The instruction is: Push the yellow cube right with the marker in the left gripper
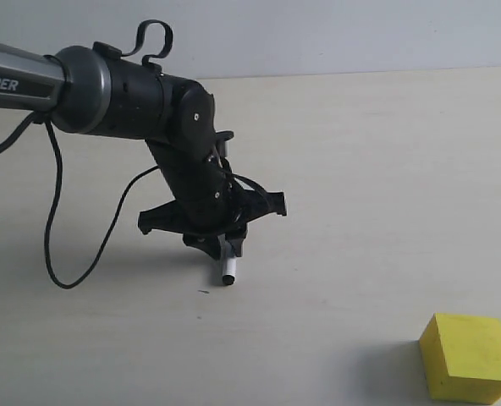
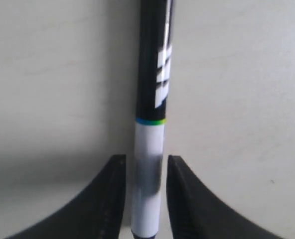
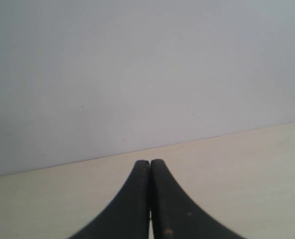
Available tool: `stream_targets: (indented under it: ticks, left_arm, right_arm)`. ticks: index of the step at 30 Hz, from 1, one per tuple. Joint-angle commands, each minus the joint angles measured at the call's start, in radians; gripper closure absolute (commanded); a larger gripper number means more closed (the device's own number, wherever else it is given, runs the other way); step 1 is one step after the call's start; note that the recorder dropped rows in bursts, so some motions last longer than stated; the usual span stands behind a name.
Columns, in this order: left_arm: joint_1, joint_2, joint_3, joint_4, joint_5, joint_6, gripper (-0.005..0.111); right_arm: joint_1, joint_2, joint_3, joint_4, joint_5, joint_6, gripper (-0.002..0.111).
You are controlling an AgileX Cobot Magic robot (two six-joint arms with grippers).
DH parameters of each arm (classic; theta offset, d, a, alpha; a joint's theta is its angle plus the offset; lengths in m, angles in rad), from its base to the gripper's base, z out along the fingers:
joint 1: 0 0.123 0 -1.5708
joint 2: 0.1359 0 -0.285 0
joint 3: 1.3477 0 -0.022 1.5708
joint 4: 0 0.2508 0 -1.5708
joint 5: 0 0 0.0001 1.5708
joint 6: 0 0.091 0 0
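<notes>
Exterior view shows a pale beige table (image 1: 386,169) with a black robot arm (image 1: 115,93) reaching in from the left side and bending downward. The left gripper (image 1: 219,245) points down at the table, its fingers (image 2: 107,199) open on either side of a marker (image 1: 228,269). The yellow cube (image 1: 469,357) sits on the table well apart from this gripper, off to its right and nearer the camera. The marker lies flat on the table below the fingers. Right wrist view shows the right gripper (image 3: 150,199) with fingers pressed together, holding nothing.
</notes>
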Motion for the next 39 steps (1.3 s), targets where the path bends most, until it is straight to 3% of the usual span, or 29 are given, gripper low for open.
stream_targets:
  ticks: [1, 5, 9, 13, 19, 24, 31, 39]
  left_arm:
    - [0.013, -0.054, 0.0, -0.005, 0.013, 0.01, 0.077]
    - [0.015, -0.123, 0.0, -0.003, -0.006, 0.069, 0.079]
    - [-0.003, -0.236, 0.013, 0.099, -0.036, 0.071, 0.107]
    - [-0.086, -0.392, 0.139, 0.226, -0.21, 0.064, 0.107]
    - [-0.17, -0.668, 0.413, 0.269, -0.413, 0.068, 0.107]
    - [-0.17, -0.842, 0.517, 0.269, -0.348, 0.065, 0.107]
    - [-0.17, -0.944, 0.525, 0.236, -0.137, 0.085, 0.107]
    - [-0.176, -1.096, 0.618, 0.257, -0.084, 0.094, 0.107]
  right_arm:
    - [-0.005, -0.008, 0.005, -0.007, -0.012, 0.001, 0.108]
    - [-0.005, -0.008, 0.005, -0.007, -0.012, 0.001, 0.108]
    - [-0.005, -0.008, 0.005, -0.007, -0.012, 0.001, 0.108]
    - [-0.005, -0.008, 0.005, -0.004, -0.012, 0.001, 0.108]
    - [-0.005, -0.008, 0.005, -0.006, -0.012, 0.001, 0.108]
    - [-0.005, -0.008, 0.005, -0.006, -0.012, 0.001, 0.108]
    - [-0.005, -0.008, 0.005, -0.004, -0.012, 0.001, 0.108]
    - [-0.005, -0.008, 0.005, -0.004, -0.012, 0.001, 0.108]
